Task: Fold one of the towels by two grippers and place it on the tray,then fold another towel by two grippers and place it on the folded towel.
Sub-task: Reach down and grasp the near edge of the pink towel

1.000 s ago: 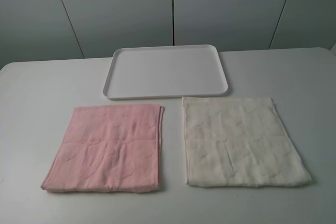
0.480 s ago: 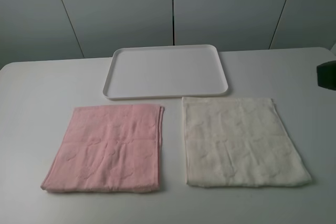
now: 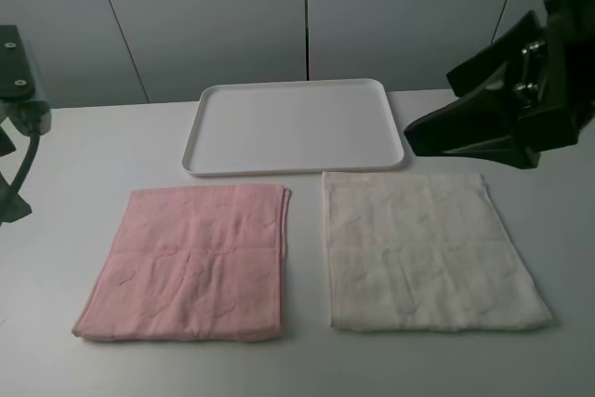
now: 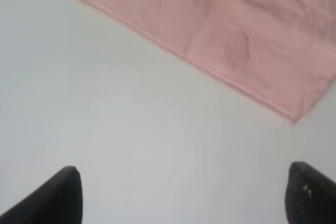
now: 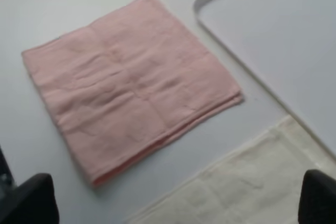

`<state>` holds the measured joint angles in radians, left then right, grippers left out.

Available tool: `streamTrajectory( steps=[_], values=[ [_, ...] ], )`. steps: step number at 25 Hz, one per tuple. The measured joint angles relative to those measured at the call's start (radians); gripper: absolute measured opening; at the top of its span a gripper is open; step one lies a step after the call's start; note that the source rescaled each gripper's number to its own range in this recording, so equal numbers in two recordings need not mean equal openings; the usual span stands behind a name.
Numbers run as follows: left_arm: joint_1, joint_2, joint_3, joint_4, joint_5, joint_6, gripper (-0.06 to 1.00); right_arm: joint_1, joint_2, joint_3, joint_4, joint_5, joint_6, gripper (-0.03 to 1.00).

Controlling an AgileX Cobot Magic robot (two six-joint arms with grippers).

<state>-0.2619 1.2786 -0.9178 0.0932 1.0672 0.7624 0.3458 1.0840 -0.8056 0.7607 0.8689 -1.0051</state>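
While flat, pink towel (image 3: 191,262) near tray (image 3: 294,127)

Left towel (image 3: 186,262), right towel (image 3: 428,253), tray (image 3: 297,127) behind

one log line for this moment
left pincer: open, empty | right pincer: open, empty | pink towel: on table | cream towel: on table | tray: bare

You have the pale pink towel (image 3: 191,262) lying flat at lower left of the frame. The slightly larger cream towel (image 3: 423,248) lies flat at lower right, apart from it. The white tray (image 3: 293,127) sits at upper centre, just beside the cream towel's far edge.
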Motion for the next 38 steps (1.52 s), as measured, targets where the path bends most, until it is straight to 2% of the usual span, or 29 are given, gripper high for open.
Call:
streamTrajectory(
  steps=[4, 7, 10, 14, 17, 24, 30, 38],
  values=[
    [-0.113, 0.121, 0.005, 0.075, -0.011, 0.000, 1.00, 0.256, 0.130, -0.081, -0.201, -0.035, 0.119, 0.99],
    [-0.169, 0.209, 0.023, 0.102, -0.018, 0.000, 1.00, 0.395, 0.243, -0.149, -0.356, -0.039, 0.228, 0.99],
    [-0.181, 0.266, 0.041, 0.110, -0.034, 0.000, 1.00, 0.487, 0.362, -0.215, -0.459, -0.032, 0.294, 0.99],
    [-0.186, 0.279, 0.104, 0.118, -0.084, 0.033, 1.00, 0.574, 0.514, -0.289, -0.499, -0.026, 0.313, 0.99],
    [-0.186, 0.279, 0.202, 0.121, -0.133, 0.085, 1.00, 0.606, 0.602, -0.321, -0.511, -0.028, 0.315, 0.99],
    [-0.186, 0.283, 0.365, 0.127, -0.356, 0.109, 1.00, 0.619, 0.704, -0.326, -0.517, -0.028, 0.315, 0.99],
    [-0.186, 0.285, 0.375, 0.094, -0.417, 0.116, 1.00, 0.619, 0.740, -0.328, -0.547, -0.030, 0.315, 0.99],
    [-0.204, 0.356, 0.375, 0.089, -0.441, 0.121, 1.00, 0.619, 0.770, -0.332, -0.565, -0.039, 0.315, 0.99]
  ],
)
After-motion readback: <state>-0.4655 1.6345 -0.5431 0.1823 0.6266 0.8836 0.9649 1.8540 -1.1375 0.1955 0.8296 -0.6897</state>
